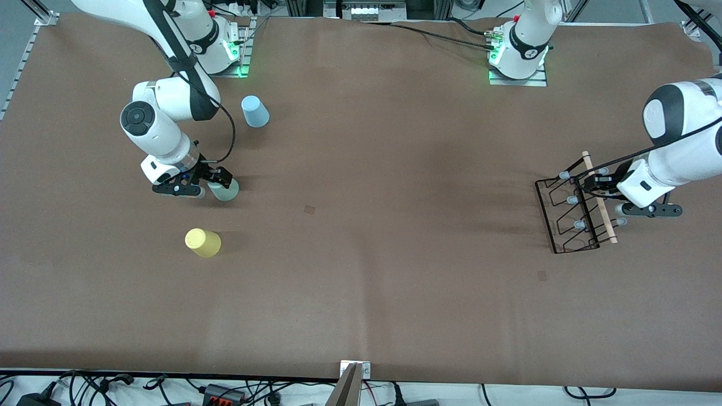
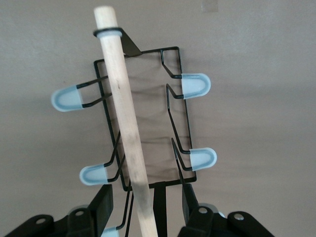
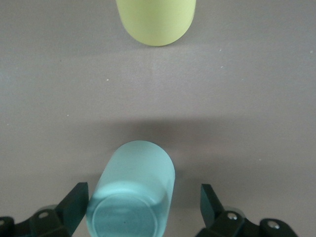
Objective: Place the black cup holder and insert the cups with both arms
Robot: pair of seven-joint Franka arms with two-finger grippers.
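While my left gripper [image 2: 143, 210] brackets the rack's [image 1: 569, 214] rod, jaws apart, my right gripper [image 3: 143, 210], wide, should center on the green cup [image 3: 132, 190] before closing.

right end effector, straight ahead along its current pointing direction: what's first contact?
Likely the sage green cup, standing upside down between the open fingers of the right end effector and nearer one finger. The yellow cup lies farther along that line. Depth is unclear.

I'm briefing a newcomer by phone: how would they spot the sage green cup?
Look toward the right arm's end of the brown table. Of three upside-down cups, the sage green cup sits between the right gripper's open fingers, unlike the light blue cup and yellow cup.
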